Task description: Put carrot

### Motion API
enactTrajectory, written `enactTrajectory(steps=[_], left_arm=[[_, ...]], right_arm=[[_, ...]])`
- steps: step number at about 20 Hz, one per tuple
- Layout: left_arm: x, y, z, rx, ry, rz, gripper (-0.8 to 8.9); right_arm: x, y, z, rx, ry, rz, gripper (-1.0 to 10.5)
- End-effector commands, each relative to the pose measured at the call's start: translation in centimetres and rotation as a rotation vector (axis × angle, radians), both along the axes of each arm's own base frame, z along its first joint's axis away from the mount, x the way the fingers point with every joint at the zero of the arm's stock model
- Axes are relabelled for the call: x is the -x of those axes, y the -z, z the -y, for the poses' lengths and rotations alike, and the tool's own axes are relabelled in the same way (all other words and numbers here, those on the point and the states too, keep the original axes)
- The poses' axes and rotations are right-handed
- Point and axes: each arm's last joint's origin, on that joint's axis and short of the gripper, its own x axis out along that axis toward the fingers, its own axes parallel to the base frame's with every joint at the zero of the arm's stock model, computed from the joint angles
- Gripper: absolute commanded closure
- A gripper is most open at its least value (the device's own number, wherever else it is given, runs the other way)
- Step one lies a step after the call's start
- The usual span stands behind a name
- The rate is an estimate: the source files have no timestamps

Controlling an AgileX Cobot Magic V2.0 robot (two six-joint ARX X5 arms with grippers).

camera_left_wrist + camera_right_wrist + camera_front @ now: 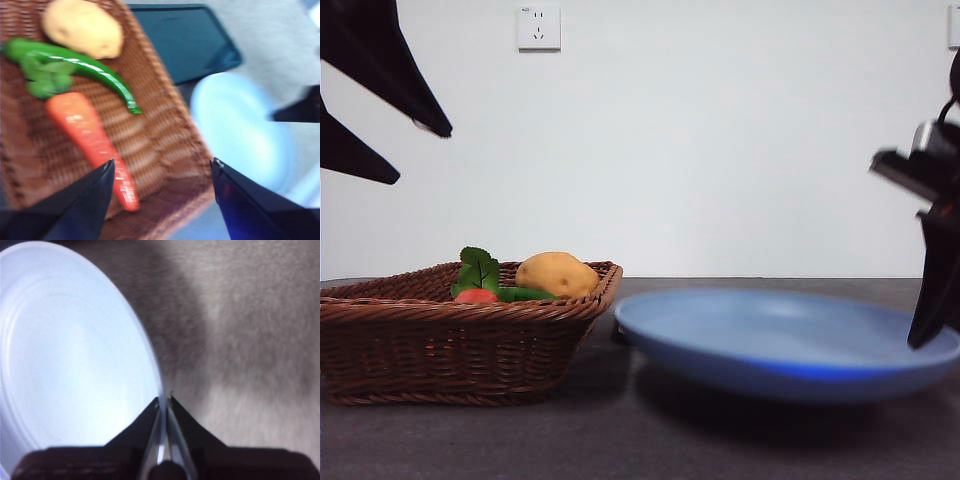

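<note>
Woven brown wicker forms the basket (165, 135), and your carrot (92, 142) lies inside it on the ribbed weave: glossy, orange-red, tapering to a blunt point, with a crinkled tuft of dark green leaves at the thick end. Touching those leaves you see a slim, shiny green pepper (85, 67) curving across the basket, and beyond it a matte yellow-brown potato (82, 27), rounded and lumpy. Your left pincer (162, 172) hangs above the basket with its two black wedge-shaped jaws spread wide, the carrot's tip near one jaw and nothing held. Beside the basket, just off the dark grey surface (620, 440), tilts a smooth, shallow pale-blue plate (785, 345). Your right pincer (164, 401) is pressed thin onto the plate's rim, pinching it.
</note>
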Motion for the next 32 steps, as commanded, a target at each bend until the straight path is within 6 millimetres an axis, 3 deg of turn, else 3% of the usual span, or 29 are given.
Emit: enactTrajectory(steps=[1, 7, 12, 17, 22, 24, 27, 32], left_arm=[[-0.3, -0.2, 0.4, -0.053, -0.076, 0.015, 4.75], [-3.4, 1.6, 2.5, -0.138, -0.103, -0.149, 4.76], [-7.4, 3.4, 4.7, -0.274, -0.130, -0.247, 4.77], [-10.0, 5.9, 6.1, -0.366, -0.149, -0.317, 4.77], [-10.9, 7.9, 6.4, -0.389, -0.150, -0.347, 4.79], [-10.9, 7.9, 6.5, -0.384, -0.149, -0.342, 5.23], [-10.9, 7.9, 6.5, -0.380, -0.143, -0.346, 6.65], [-10.8, 6.4, 6.5, -0.395, -0.090, -0.301, 6.74]], right_arm=[[0.5, -1.7, 0.0, -0.015, 0.000, 0.057, 9.4], [2.6, -4.8, 0.5, -0.035, 0.006, 0.188, 9.4], [3.8, -5.9, 0.8, -0.022, 0.020, 0.241, 9.4], [4.3, -6.6, 0.9, -0.031, 0.022, 0.281, 9.4], [4.4, -6.7, 0.9, -0.033, 0.022, 0.287, 9.4], [4.4, -6.7, 0.9, -0.032, 0.022, 0.287, 9.4], [4.4, -6.7, 0.9, -0.032, 0.022, 0.287, 9.4], [4.4, -6.7, 0.9, -0.031, 0.023, 0.288, 9.4]])
